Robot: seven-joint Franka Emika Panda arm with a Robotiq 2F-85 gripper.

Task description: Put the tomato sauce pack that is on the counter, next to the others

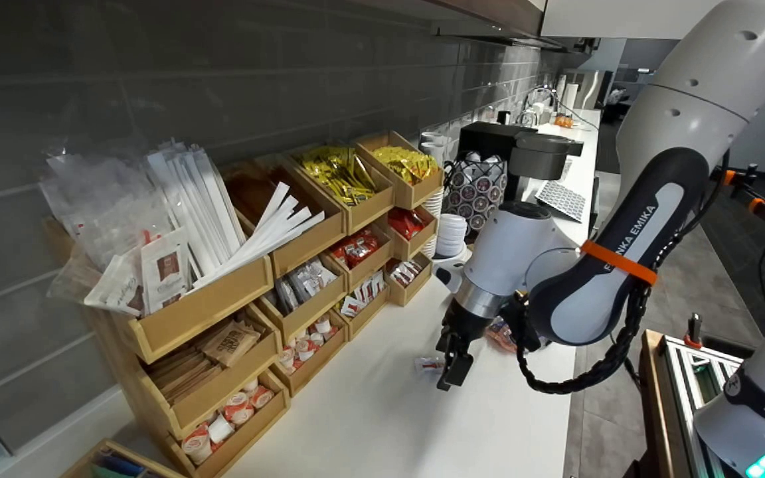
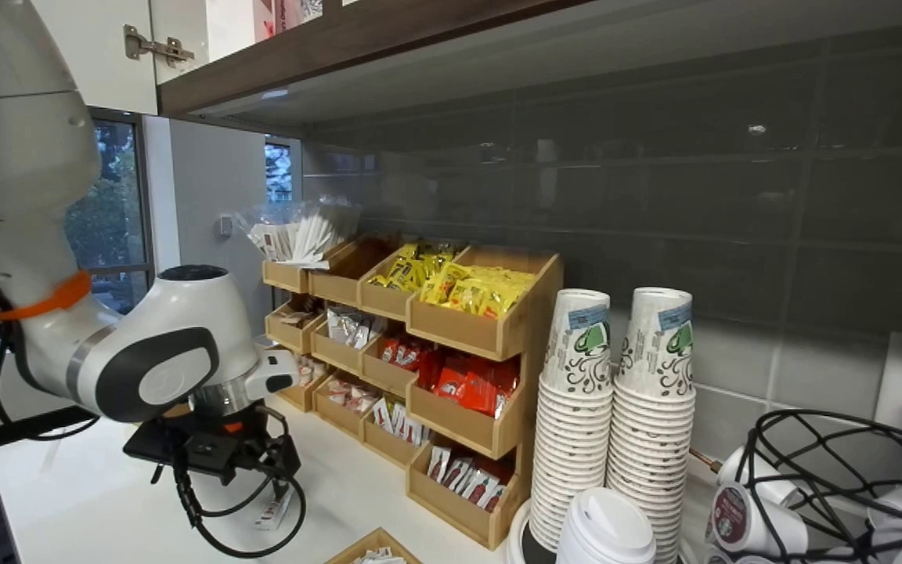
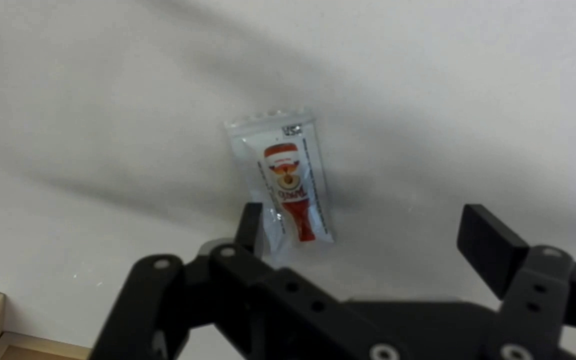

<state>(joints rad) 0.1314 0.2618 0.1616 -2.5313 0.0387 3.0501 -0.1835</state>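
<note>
The tomato sauce pack (image 3: 288, 185), a small pale sachet with a red bottle print, lies flat on the white counter (image 3: 93, 125). It also shows in both exterior views (image 1: 427, 364) (image 2: 273, 511). My gripper (image 3: 360, 225) is open and empty above the counter. In the wrist view the pack's lower end is between the fingers, close to the left one, with the wide gap on its right. In an exterior view the gripper (image 1: 453, 365) is beside the pack. The others, small red-and-white sachets (image 2: 467, 479), fill a bottom compartment of the wooden organizer (image 1: 404, 272).
The tiered organizer (image 2: 451, 415) stands along the wall with yellow packets, red packets and creamers. Paper cup stacks (image 2: 572, 423) and a wire pod basket (image 1: 479, 192) stand past its end. A patterned bag (image 1: 502, 334) lies behind the gripper. A small wooden box (image 2: 373, 548) is near the organizer.
</note>
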